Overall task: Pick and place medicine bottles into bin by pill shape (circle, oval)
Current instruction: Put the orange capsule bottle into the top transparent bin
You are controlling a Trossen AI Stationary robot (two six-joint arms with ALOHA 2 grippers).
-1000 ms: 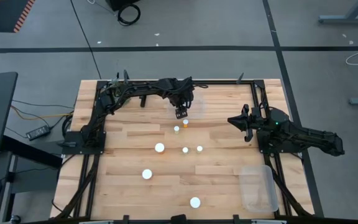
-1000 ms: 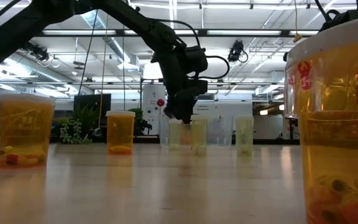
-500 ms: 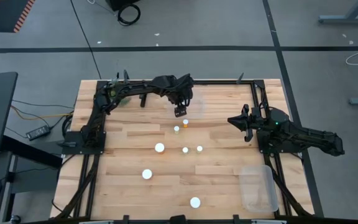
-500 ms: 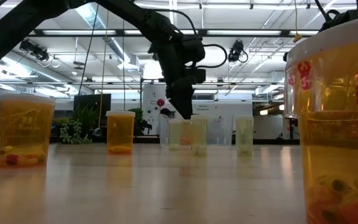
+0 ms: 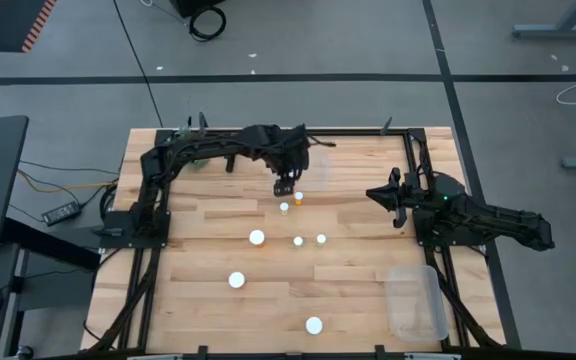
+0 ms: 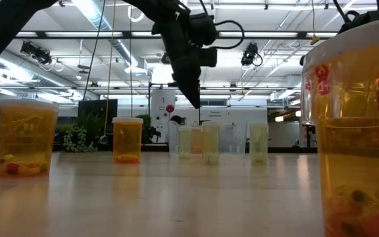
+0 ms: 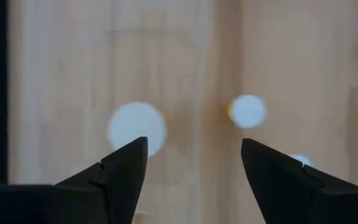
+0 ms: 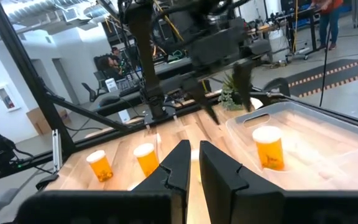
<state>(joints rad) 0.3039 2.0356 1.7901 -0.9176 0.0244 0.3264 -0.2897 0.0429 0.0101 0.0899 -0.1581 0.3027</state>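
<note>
High view: left gripper [image 5: 284, 186] hovers above the medicine bottles [image 5: 284, 207], beside the clear bin [image 5: 313, 160]. Left wrist view: fingers [image 7: 122, 168] spread, empty. Right wrist view: right gripper [image 8: 191, 163] nearly closed, empty; one bottle [image 8: 268, 147] stands inside the bin.

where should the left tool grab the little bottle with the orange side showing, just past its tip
Come straight down from above and close on the orange body just under the white cap. The bottle stands upright, cap up, so its round sides are free. Another bottle stands close beside it, so turn the open left tool so that neither finger lands on that one.
</note>
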